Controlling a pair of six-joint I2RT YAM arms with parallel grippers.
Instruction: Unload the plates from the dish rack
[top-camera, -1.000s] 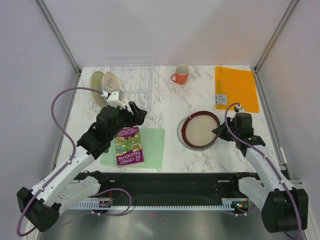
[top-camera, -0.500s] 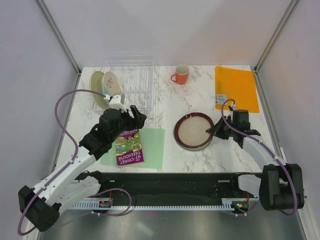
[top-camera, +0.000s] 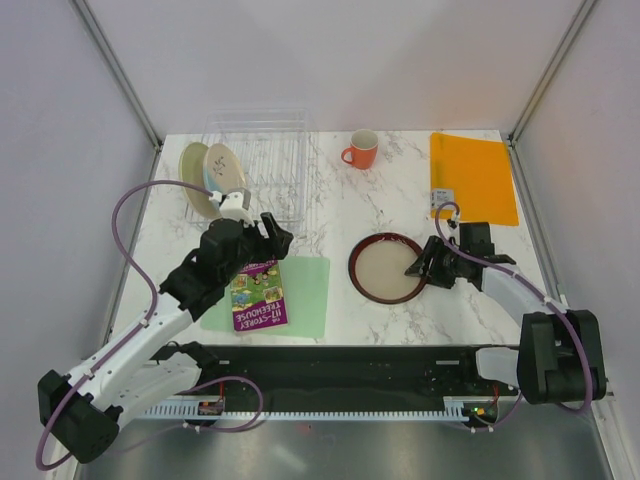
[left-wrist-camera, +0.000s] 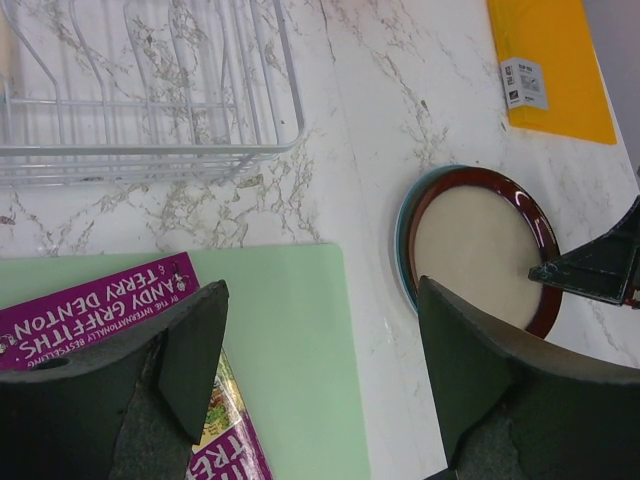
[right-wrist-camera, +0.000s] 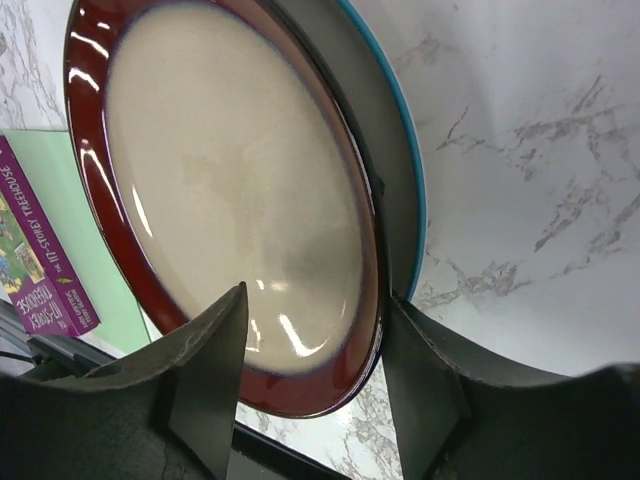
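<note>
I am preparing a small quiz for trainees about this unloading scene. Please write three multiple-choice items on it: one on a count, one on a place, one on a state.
1. How many plates stand in the dish rack?
A. none
B. two
C. four

2. Where does the red-rimmed plate lie?
A. upright in the rack
B. flat on a blue-rimmed plate
C. leaning on the rack from outside

3. How do the jaws of the left gripper stand?
A. open, nothing between them
B. shut on a plate
C. shut on the rack's edge

Key:
1 B: the yellow-green plate and the blue-and-cream plate stand at the rack's left end.
2 B: a blue rim shows under it in both wrist views.
3 A: its own wrist view shows a wide gap that holds nothing.
</note>
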